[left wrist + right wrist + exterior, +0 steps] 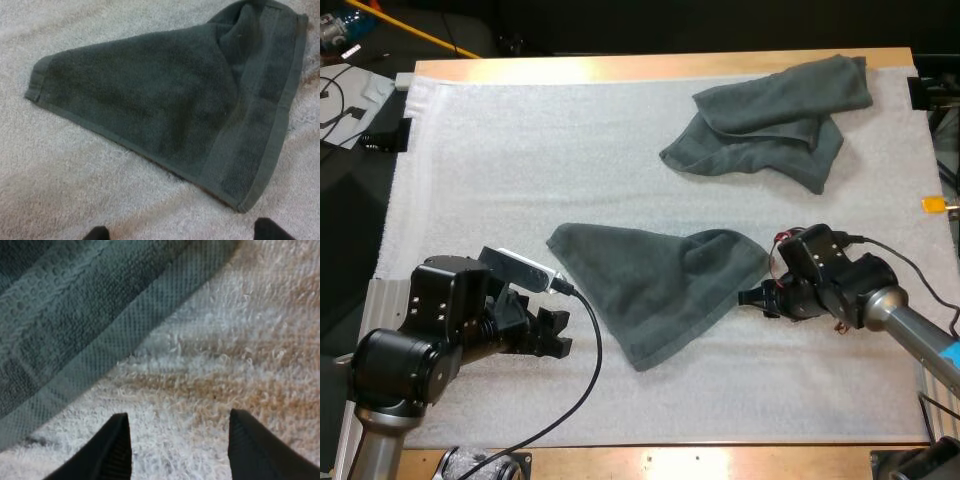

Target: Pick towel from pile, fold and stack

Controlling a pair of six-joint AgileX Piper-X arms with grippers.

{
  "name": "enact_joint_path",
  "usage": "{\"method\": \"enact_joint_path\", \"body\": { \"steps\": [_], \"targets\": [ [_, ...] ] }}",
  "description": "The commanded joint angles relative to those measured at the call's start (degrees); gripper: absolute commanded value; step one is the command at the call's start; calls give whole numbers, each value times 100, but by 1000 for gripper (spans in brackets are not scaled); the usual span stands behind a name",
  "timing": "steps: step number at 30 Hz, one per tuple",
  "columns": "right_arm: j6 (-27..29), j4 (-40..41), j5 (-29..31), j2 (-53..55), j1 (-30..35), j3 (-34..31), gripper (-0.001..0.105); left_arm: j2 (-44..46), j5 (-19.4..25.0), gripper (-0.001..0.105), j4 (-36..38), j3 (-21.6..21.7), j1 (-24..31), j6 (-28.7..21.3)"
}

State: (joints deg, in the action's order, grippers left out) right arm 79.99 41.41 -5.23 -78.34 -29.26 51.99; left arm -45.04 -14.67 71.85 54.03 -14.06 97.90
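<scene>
A dark grey-green towel (650, 285) lies spread in a rough triangle in the middle of the white mat; the left wrist view looks over its whole face (175, 110). My left gripper (558, 333) sits open just left of the towel's near corner, its fingertips (97, 233) apart over bare mat. My right gripper (756, 297) rests low at the towel's right edge, open, with nothing between its fingers (117, 447); the towel's hemmed border (75, 340) lies just ahead of them. A second, crumpled towel (770, 120) lies at the far right of the mat.
The white mat (520, 150) covers most of the wooden table, with bare mat at the far left and along the near edge. A black clamp (382, 138) sits at the mat's left edge.
</scene>
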Motion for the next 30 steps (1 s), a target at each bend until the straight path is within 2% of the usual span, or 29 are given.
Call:
{"method": "enact_joint_path", "body": {
  "steps": [1, 6, 13, 24, 30],
  "targets": [
    [-169, -272, 33, 38, 64, -39, 43, 10, -68, 56, 26, 18, -24, -28],
    [-524, -685, -203, -508, 287, 6, 43, 13, -142, 56, 53, 2, -29, -34],
    [-741, -1115, -686, -1082, 560, 26, 43, 6, -196, 56, 75, -10, -17, -36],
    [-1022, -1612, -808, -1421, 584, 86, 42, 6, -220, 56, 52, 11, -12, -29],
    [-1569, -2288, -902, -1527, 567, 124, 41, 6, -228, 57, 24, 10, -10, -9]
  ]
}}
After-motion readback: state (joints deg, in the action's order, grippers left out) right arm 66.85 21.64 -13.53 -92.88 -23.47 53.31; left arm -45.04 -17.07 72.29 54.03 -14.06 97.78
